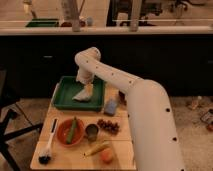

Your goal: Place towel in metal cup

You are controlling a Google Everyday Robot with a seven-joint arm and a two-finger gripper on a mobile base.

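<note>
A white towel (82,94) lies crumpled in the green tray (65,100) at the back left of the wooden table. My gripper (86,84) points down right over the towel, open and not touching it. The white arm reaches to it from the lower right. The metal cup (92,131) stands upright near the table's middle front, well in front of the tray and apart from the gripper.
A red bowl (64,136) holding a green vegetable sits left of the cup. A black brush (47,149) lies at the front left. Grapes (108,125), a blue sponge (111,106), a banana (97,148) and an orange fruit (106,156) lie around. A dark counter stands behind.
</note>
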